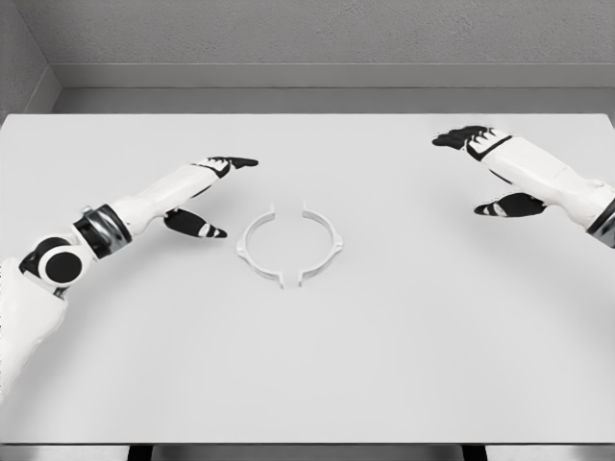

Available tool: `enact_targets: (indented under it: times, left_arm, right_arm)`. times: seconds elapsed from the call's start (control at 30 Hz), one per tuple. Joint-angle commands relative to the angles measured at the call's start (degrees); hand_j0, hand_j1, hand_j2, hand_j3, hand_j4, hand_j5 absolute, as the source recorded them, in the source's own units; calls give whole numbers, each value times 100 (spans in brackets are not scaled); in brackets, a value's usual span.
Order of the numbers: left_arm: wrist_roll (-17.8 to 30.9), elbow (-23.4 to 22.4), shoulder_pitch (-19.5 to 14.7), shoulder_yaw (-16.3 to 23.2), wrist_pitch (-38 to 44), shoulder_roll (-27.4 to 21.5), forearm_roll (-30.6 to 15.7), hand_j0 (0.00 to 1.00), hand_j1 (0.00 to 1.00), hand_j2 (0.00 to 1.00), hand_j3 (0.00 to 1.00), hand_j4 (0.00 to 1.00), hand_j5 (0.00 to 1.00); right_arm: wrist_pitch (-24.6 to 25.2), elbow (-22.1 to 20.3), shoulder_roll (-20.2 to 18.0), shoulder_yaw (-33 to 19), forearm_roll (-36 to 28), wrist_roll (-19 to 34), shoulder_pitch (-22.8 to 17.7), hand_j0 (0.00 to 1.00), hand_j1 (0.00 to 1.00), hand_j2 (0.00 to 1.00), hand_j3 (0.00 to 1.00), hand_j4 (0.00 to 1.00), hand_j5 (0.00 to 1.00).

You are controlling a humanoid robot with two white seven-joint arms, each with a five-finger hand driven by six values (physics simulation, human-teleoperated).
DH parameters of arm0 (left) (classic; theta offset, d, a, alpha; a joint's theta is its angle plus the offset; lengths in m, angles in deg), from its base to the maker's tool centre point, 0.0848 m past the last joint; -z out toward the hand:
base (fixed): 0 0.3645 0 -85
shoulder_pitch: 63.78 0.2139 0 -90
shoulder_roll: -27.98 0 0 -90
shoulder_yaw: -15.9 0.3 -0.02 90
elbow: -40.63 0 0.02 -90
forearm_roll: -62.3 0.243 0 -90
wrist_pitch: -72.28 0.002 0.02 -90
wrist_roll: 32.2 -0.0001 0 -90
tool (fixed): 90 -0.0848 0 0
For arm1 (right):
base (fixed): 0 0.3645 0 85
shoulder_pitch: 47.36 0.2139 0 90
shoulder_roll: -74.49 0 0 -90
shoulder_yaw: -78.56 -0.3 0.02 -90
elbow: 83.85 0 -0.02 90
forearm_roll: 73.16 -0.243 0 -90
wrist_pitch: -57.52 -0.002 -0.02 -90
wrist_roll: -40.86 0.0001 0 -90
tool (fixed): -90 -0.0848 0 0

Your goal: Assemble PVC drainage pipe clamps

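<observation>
**Clamp halves on surface, both hands off them**

Clamp halves: two white half-ring pieces lying flat on the white surface [404, 365], a little left of middle. Left half [258, 246] and right half [322, 246] face each other and form a near-closed ring. Small gaps show between their ends at the far side and the near side, so the ends look apart, not joined. Each half has small tabs sticking outward at its ends and a small lug on its outer side.

Left hand [207, 192] just left of the ring, near the left half but not touching it. Fingers released, stretched out: upper fingers [235, 162] point right past the ring's far-left side, thumb [197, 225] angled down toward the left half. Holding nothing. White forearm with a dark wrist band runs in from the lower left.

Right hand [490, 168] well apart from the ring, at the far right of the surface. Fingers released, extended leftward, thumb [509, 205] spread below. Holding nothing.

Grey wall behind the surface.
</observation>
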Motion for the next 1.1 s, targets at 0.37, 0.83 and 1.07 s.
enact_targets:
  times: [0.37, 0.83, 1.07]
  left_arm:
    - [6, -188, 70, 21, 6, 370, -6, 100, 100, 100, 100, 100, 100]
    - [6, -135, 149, 21, -81, 493, -15, 100, 100, 100, 100, 100, 100]
    - [6, -126, 167, 12, -310, 510, -15, 100, 100, 100, 100, 100, 100]
  right_arm:
    - [16, -926, 135, -1302, -163, -58, -721, 100, 100, 100, 100, 100, 100]
    - [16, -742, 170, -1240, -163, -58, -713, 100, 100, 100, 100, 100, 100]
    - [16, -750, 170, -1240, -172, -58, -713, 100, 100, 100, 100, 100, 100]
